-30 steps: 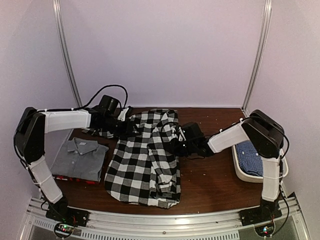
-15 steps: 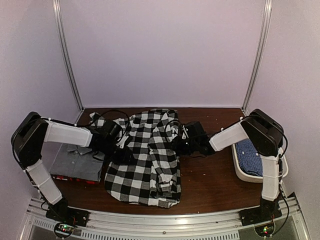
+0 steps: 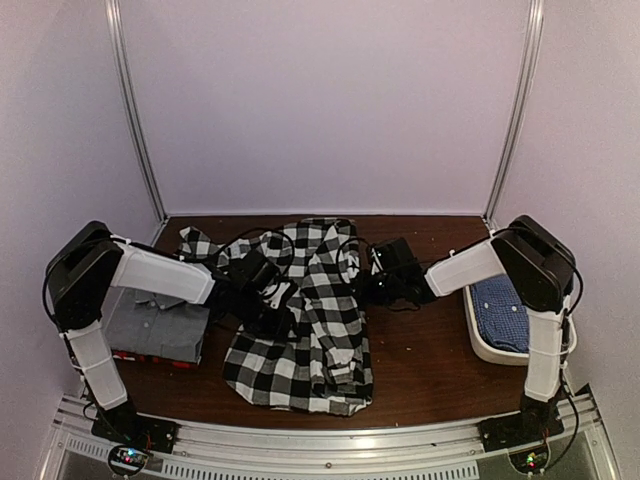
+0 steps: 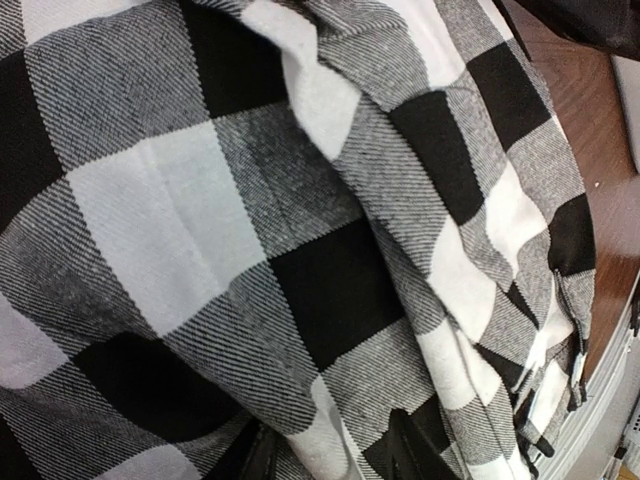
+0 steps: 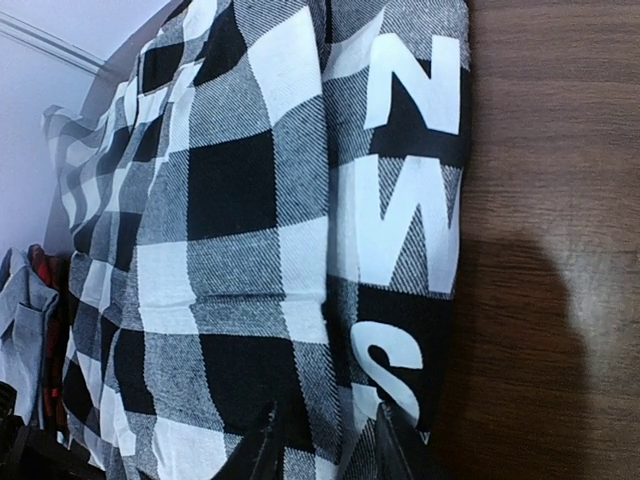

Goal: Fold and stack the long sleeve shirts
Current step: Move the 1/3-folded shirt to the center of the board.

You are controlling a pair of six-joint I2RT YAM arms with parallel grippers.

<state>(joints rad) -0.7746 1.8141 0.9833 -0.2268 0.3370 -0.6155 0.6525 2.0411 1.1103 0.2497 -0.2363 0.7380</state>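
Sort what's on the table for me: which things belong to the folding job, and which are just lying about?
Job:
- check shirt, mid-table, partly folded over
- grey shirt, folded at the left
- red-black shirt, under the grey one
- blue shirt, in the tub

Lying about:
- white tub, at the right edge

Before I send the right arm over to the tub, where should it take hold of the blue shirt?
Probably pinch the blue shirt on its upward-facing cloth, coming straight down from above. It lies inside the white tub, whose raised walls block a sideways approach to its edges.
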